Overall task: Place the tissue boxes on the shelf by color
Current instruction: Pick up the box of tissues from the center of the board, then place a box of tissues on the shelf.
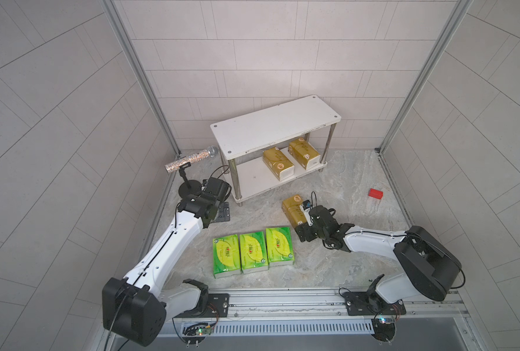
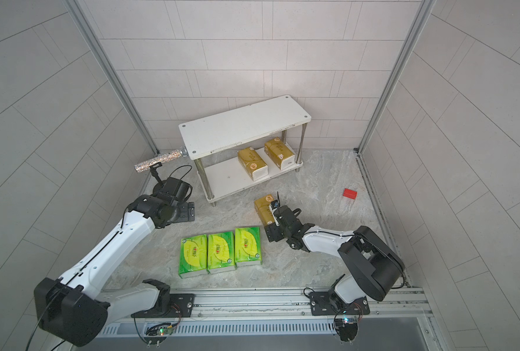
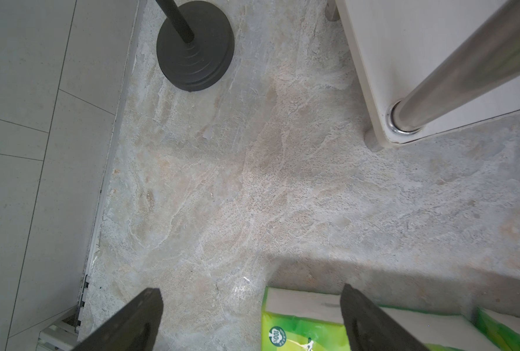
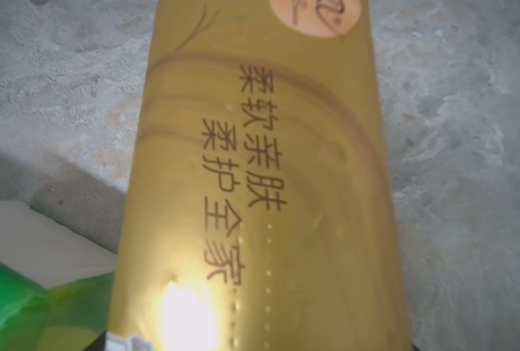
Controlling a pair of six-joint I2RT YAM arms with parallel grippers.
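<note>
Right pincer [image 1: 300, 228] sat low over third gold pack [image 1: 292, 206] on worktop [image 1: 344, 258], grip impossible to tell | left pincer [image 3: 251, 291] spread wide, empty | two gold packs [image 1: 278, 164] lay on shelf [image 1: 274, 124] lower board | called for centred gentle squeeze, level lift, slide in beside those two.

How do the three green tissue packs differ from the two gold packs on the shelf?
Colour: the green packs are bright green with yellow; the gold packs are shiny gold.
Place: the green packs lie on the table, the gold packs on the shelf's lower board.
Both kinds have white ends.
</note>
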